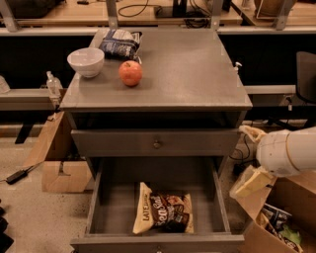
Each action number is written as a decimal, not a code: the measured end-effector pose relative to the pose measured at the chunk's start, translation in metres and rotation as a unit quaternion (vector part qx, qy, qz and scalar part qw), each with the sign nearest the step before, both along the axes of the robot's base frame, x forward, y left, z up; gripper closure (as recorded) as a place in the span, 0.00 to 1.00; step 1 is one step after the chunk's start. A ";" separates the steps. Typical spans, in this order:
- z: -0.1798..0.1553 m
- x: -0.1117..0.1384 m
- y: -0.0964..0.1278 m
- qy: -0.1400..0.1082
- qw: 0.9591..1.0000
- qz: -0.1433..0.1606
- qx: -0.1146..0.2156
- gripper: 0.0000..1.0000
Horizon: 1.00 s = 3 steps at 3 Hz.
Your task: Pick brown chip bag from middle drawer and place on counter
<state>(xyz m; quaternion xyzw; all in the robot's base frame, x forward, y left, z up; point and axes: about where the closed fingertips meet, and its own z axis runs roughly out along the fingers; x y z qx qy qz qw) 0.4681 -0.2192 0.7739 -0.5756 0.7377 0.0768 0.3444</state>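
Observation:
The brown chip bag (pixel 163 214) lies flat on the floor of the open middle drawer (pixel 112 197), near its front and about midway across, lettering up. The counter (pixel 190 69) is the grey cabinet top above it. My gripper (pixel 259 155), on the white arm with tan parts, hangs to the right of the cabinet, level with the closed upper drawer front (pixel 157 144). It is outside the open drawer, well apart from the bag, and holds nothing that I can see.
On the counter's left part stand a white bowl (pixel 86 61), a red apple (pixel 130 73) and a blue-and-white snack bag (pixel 120 44). Cardboard boxes sit on the floor at left (pixel 61 173) and lower right (pixel 276 222). A wooden benchtop (pixel 148 12) runs behind.

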 end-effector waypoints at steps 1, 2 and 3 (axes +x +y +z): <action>-0.002 0.014 -0.005 -0.024 1.000 -0.015 -0.001 0.00; -0.002 0.014 -0.005 -0.024 1.000 -0.015 -0.001 0.00; -0.025 0.015 0.006 -0.015 1.000 -0.009 0.002 0.00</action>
